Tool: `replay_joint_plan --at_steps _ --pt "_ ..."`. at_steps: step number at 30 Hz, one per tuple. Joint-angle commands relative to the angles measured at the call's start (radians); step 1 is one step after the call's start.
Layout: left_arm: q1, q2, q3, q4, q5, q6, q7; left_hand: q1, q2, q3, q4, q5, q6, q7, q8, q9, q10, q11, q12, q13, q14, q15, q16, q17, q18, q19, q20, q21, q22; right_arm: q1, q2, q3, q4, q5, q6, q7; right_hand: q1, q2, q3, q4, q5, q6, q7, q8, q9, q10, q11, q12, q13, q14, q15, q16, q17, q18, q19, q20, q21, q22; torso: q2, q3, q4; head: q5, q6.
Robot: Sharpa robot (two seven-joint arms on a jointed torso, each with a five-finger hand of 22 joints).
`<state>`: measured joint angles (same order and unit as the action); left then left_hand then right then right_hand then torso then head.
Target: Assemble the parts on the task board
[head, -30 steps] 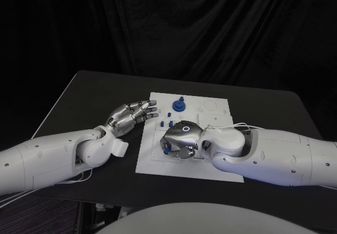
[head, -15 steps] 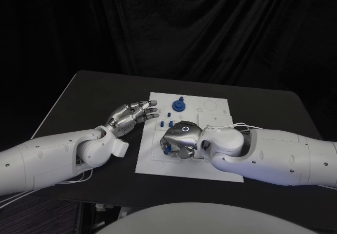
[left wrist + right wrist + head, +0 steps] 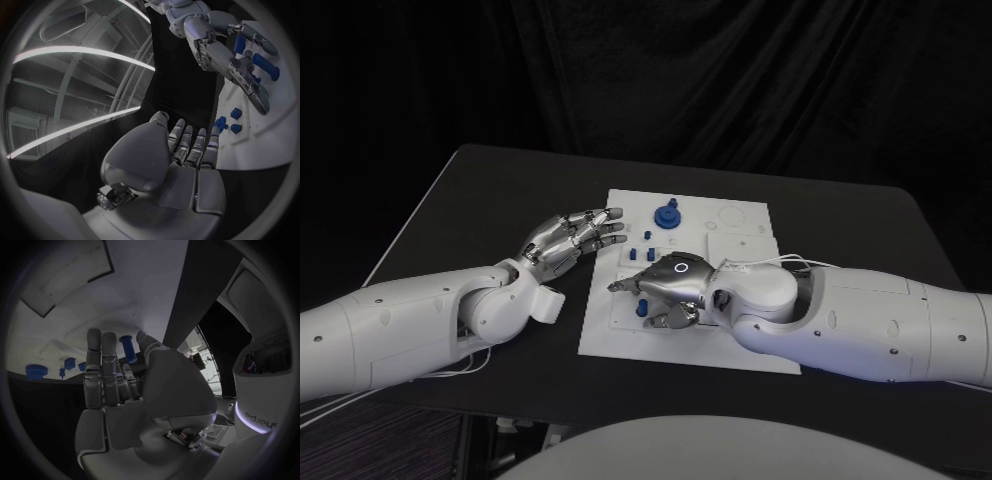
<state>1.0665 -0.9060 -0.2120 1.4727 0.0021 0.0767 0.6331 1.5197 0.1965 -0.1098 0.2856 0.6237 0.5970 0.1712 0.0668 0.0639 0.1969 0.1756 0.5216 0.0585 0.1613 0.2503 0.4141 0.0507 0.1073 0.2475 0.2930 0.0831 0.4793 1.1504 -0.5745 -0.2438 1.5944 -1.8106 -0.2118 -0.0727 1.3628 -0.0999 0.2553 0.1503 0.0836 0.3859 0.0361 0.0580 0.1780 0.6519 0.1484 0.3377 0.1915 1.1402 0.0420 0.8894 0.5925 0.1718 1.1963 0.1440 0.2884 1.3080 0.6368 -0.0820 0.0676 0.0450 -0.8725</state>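
Observation:
The white task board [image 3: 733, 350] lies mid-table. A large blue knob [image 3: 669, 214] stands near its far edge, with small blue pegs [image 3: 643, 253] nearer. My right hand [image 3: 669, 288] hovers over the board's middle, fingers stretched out toward the left. A blue peg [image 3: 651, 311] sits just under it; in the right wrist view this blue peg [image 3: 127, 346] stands between the thumb and the straight fingers [image 3: 103, 365], apparently not gripped. My left hand [image 3: 571, 237] hovers at the board's left edge, fingers apart and holding nothing. In the left wrist view the left hand [image 3: 187, 155] faces the right hand [image 3: 231, 55].
The black table [image 3: 488, 200] has bare room left of the board and beyond it. The board's right half [image 3: 740, 225] carries shallow white recesses. Both forearms lie low over the table's near side.
My right hand's fingers have uncurled from around the blue peg and now stretch out leftward. The left hand has stayed put.

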Motion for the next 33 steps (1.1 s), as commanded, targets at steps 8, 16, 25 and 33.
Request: replay_joint_plan --at_steps 8,16,25,33 --pt "-0.004 -0.006 0.001 0.004 0.004 0.011 0.008 0.003 0.002 0.007 -0.002 0.002 0.006 0.014 0.005 0.001 -0.001 0.005 -0.001 0.0 0.0 0.003 0.005 0.001 -0.013 0.004 0.0 0.004 0.0 0.007 -0.09 0.004 0.069 0.035 -0.193 0.035 0.008 0.001 -0.022 0.01 0.004 0.064 0.005 0.014 0.004 -0.008 -0.003 0.02 0.007 0.001 -0.002 0.01 0.001 0.009 0.003 -0.002 -0.012 0.014 0.0 0.001 0.0 0.006 0.0" --pt "-0.004 -0.011 0.001 0.008 0.004 -0.006 0.009 0.003 -0.001 0.01 -0.002 0.0 0.009 0.016 0.006 0.001 0.0 0.006 0.004 0.001 0.0 0.005 0.01 0.002 -0.014 -0.014 -0.001 -0.004 -0.024 0.103 -0.257 0.005 0.216 0.178 -0.23 -0.004 0.073 0.03 -0.004 -0.012 0.087 0.208 0.042 0.049 0.02 0.051 -0.015 0.091 0.03 0.015 -0.002 0.027 0.002 0.004 0.034 -0.004 0.025 0.028 -0.001 0.0004 -0.0008 0.002 0.0" --pt "-0.004 -0.012 0.001 0.009 0.004 -0.014 0.008 0.003 -0.001 0.011 -0.002 0.001 0.011 0.016 0.007 0.001 0.001 0.007 0.006 0.001 0.001 0.004 0.012 0.002 -0.014 -0.006 -0.001 -0.001 -0.01 0.163 -0.473 -0.002 0.326 0.397 -0.06 -0.081 0.142 0.046 0.068 -0.064 0.213 0.403 0.103 0.107 0.037 0.14 -0.07 0.447 0.215 -0.023 -0.042 0.046 0.006 0.0 0.005 -0.033 0.068 0.034 -0.001 -0.0007 -0.0004 -0.001 0.0" --pt "-0.004 -0.01 0.001 0.007 0.004 -0.013 0.008 0.003 -0.001 0.011 -0.002 0.001 0.011 0.016 0.007 0.002 0.001 0.007 0.006 0.001 0.001 0.004 0.013 0.002 -0.014 -0.005 -0.001 -0.001 -0.009 0.147 -0.566 -0.004 0.336 0.443 -0.029 -0.152 -0.015 0.028 -0.008 0.064 0.112 0.504 0.075 0.232 0.1 0.352 -0.114 1.026 0.773 0.135 -0.063 0.253 0.256 -0.027 0.093 -0.053 0.316 0.074 -0.005 -0.0039 0.0006 -0.012 0.0"
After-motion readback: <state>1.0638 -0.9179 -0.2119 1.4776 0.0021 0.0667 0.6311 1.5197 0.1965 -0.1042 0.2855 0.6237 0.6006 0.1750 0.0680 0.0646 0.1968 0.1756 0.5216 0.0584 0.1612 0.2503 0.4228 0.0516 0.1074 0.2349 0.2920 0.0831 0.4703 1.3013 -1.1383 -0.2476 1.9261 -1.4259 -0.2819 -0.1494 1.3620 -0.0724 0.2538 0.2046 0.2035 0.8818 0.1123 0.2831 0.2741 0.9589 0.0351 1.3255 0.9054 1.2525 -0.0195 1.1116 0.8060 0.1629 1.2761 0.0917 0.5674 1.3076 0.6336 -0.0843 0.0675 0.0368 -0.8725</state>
